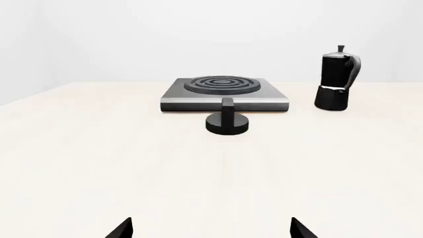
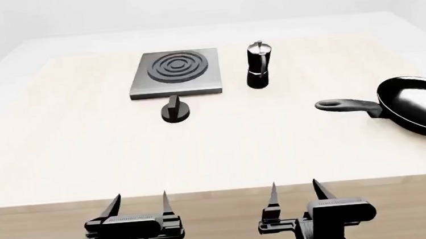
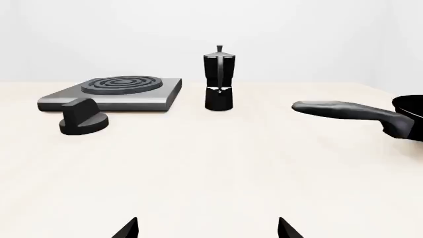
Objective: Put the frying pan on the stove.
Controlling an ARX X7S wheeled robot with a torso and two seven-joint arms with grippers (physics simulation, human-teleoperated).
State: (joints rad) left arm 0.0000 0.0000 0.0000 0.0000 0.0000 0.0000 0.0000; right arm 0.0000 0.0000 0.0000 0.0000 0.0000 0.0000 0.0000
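**Pan waits at the right edge, both arms unladen**

The frying pan (image 2: 421,105) lies at the right edge of the surface (image 2: 86,152), its bowl partly cut off by the head view, its long handle pointing inward toward the middle. The stove (image 2: 175,73) sits toward the far edge, left of centre, well apart from the pan. A knob (image 2: 174,110) lies just in front of the stove, and a moka pot (image 2: 258,64) stands just beside the stove's right side.

The left gripper (image 2: 138,205) and the right gripper (image 2: 295,192) hover at the near edge, jaws apart and holding nothing.

The pan looks rigid and glossy, probably bowl-heavy, so it may droop or twist if taken far out on the handle. The handle is the natural hold for the right arm, close to the bowl. The carry must clear the moka pot, which looks easy to topple.
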